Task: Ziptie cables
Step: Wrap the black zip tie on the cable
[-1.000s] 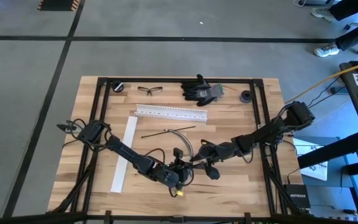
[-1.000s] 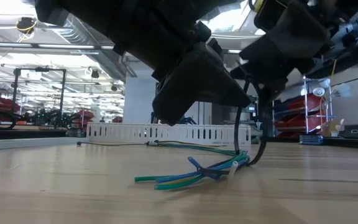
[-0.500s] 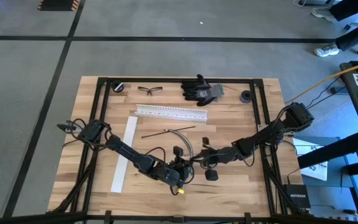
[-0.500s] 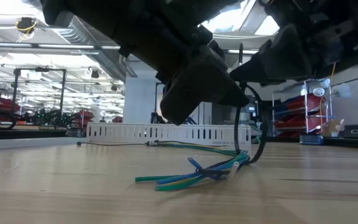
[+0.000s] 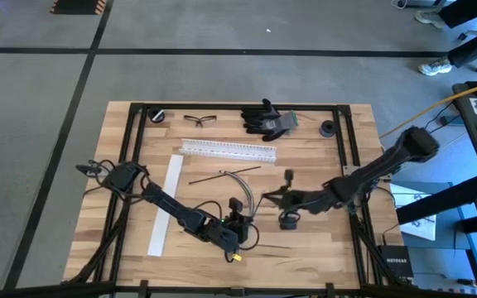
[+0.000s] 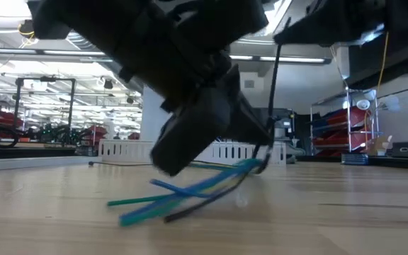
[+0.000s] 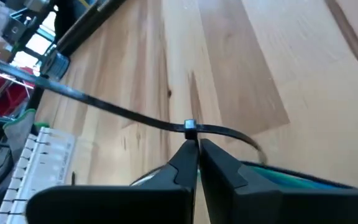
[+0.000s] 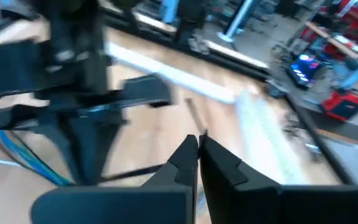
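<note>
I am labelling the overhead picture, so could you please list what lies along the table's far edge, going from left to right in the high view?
Small round black object → clear safety glasses with dark arms → pair of black work gloves → small black ring-shaped roll.

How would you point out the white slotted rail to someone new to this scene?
On the wooden table, find the safety glasses and black gloves at the far edge. Just nearer than them lies the slotted rail, long, white, running side to side. The flat white strip beside it is smooth and runs near to far; the rail shows a row of fine teeth.
</note>
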